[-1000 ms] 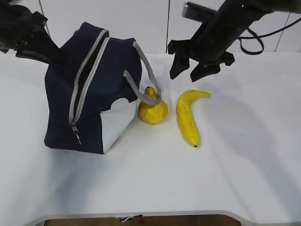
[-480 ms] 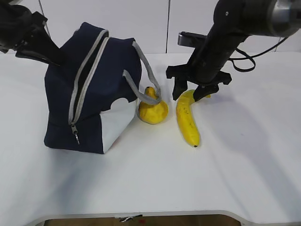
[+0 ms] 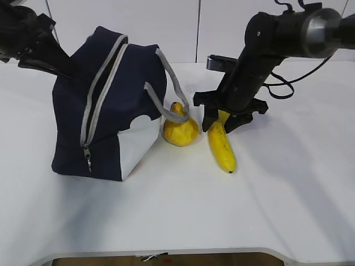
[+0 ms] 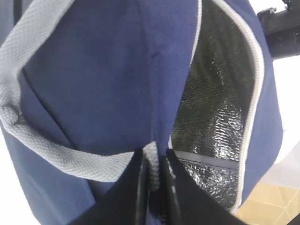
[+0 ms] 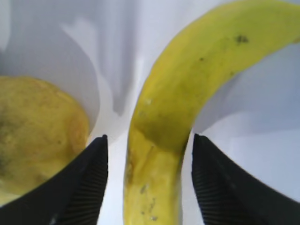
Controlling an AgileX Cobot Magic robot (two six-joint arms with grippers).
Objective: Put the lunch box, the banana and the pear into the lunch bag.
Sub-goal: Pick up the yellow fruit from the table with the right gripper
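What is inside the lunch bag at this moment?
Through the open zipper of the lunch bag, only crinkled silver lining shows. No fruit appears in the visible part. The bottom and the near side are covered by blue fabric, so the rest cannot be judged.

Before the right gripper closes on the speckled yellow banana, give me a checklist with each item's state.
1. Right gripper open, fingers astride the curved yellow banana: ok.
2. Pads touching banana: not yet.
3. Squat yellow pear outside the fingers: ok, but close to the left one.
4. Navy fabric lunch bag unzipped, silver lining showing: ok.
5. Left gripper shut on the bag's edge: ok.
6. Lunch box inside the bag: cannot tell.
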